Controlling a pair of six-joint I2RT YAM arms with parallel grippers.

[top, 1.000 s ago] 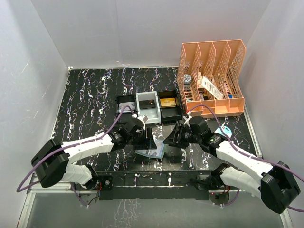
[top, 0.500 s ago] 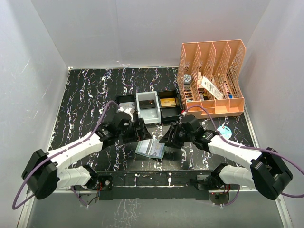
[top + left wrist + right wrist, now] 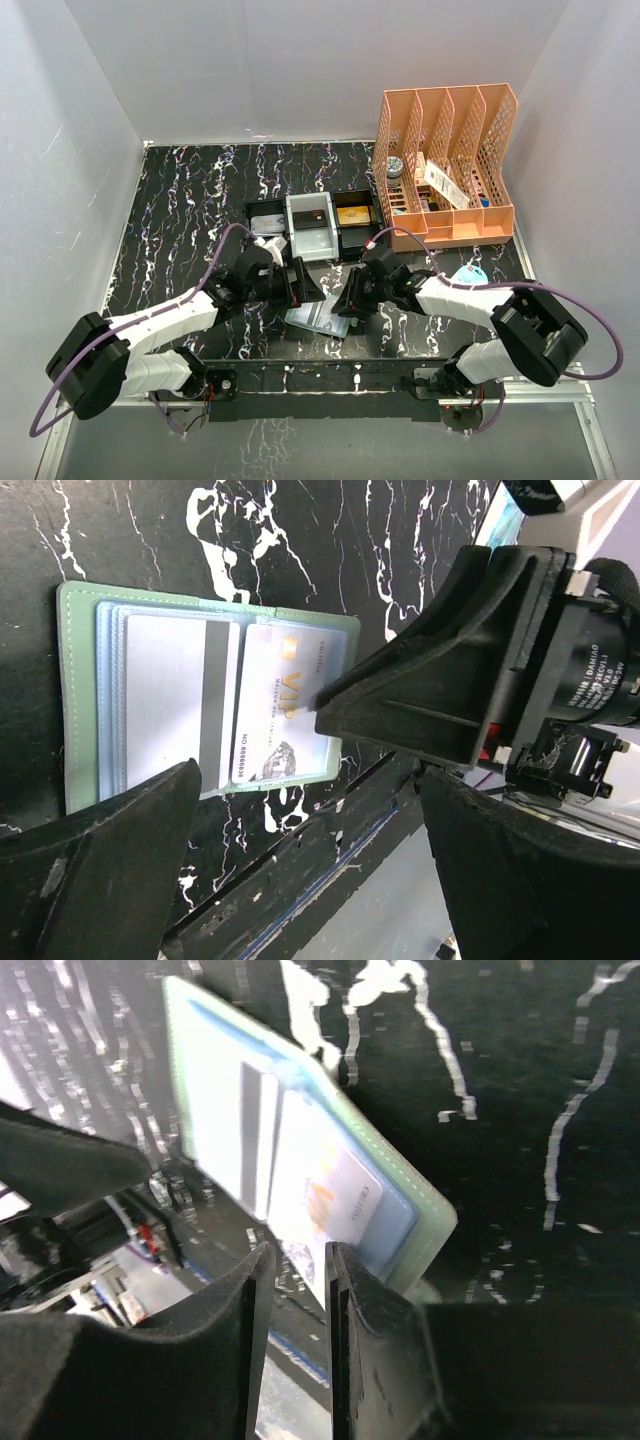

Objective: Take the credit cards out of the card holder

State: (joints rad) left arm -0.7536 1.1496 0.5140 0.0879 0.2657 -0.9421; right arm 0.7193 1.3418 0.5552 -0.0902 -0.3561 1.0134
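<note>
Dragging the whole card holder [image 3: 78, 700] is being risked: the right gripper [image 3: 300, 1260], narrowed at the edge of a white card [image 3: 275, 710], is being given little purchase, and a pinch cannot be confirmed. The left gripper [image 3: 300, 285] is being held wide above. The card holder is lying open on the tabletop [image 3: 190, 200], cards tucked in both sides.

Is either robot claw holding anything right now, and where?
The left gripper holds nothing, jaws wide open over the card holder. The right gripper, jaws nearly shut, is at the edge of the white card; whether it pinches cannot be told.
</note>
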